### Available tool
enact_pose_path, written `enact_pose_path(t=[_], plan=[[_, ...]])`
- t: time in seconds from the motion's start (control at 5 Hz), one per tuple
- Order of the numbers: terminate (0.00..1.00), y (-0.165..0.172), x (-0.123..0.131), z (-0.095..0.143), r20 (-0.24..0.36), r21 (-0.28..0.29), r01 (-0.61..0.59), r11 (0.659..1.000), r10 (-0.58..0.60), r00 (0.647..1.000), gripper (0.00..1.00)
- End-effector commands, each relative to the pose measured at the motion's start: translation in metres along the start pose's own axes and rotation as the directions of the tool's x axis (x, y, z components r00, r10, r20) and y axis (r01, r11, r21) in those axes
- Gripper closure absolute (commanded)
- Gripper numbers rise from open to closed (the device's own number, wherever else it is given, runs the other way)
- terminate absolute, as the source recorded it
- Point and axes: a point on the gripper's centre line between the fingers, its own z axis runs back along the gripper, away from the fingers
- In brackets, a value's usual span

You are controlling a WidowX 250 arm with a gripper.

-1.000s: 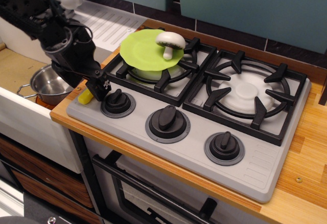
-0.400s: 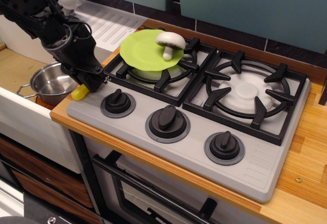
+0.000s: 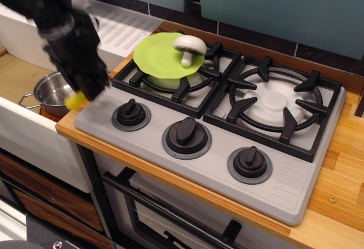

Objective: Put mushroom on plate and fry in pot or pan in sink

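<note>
Since a moment before, the gripper (image 3: 85,90) had lifted off the stove edge and swung left toward the sink (image 3: 17,73), taking the fry (image 3: 74,99) along. It looked blurry because it was moving fast. Its fingers seemed shut on the fry, with the yellow end poking out at the bottom.

The mushroom (image 3: 189,46) stood on the plate (image 3: 156,55), and the plate lay on the back left burner (image 3: 170,81). So that half of the job looked done.

The fry was up in the air, above the wooden counter edge (image 3: 71,125) and just beside the pot (image 3: 52,94). The pot sat down in the sink and looked empty. What was left, I think, was to carry the fry over the pot and let it drop in.
</note>
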Motion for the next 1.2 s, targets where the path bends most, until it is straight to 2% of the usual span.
enact_pose_path(t=[0.0, 0.2, 0.4, 1.0], plan=[[0.0, 0.015, 0.023, 0.047, 0.004, 0.044, 0.025, 0.999, -0.025, 1.0, 1.0], [0.0, 0.03, 0.03, 0.047, -0.001, 0.022, 0.048, 0.999, -0.048, 0.999, 1.0], [0.0, 0.044, 0.034, 0.037, 0.018, 0.006, 0.059, 0.998, -0.059, 0.998, 1.0], [0.0, 0.066, 0.031, -0.009, 0.096, -0.041, 0.075, 0.996, -0.071, 0.993, 1.0]])
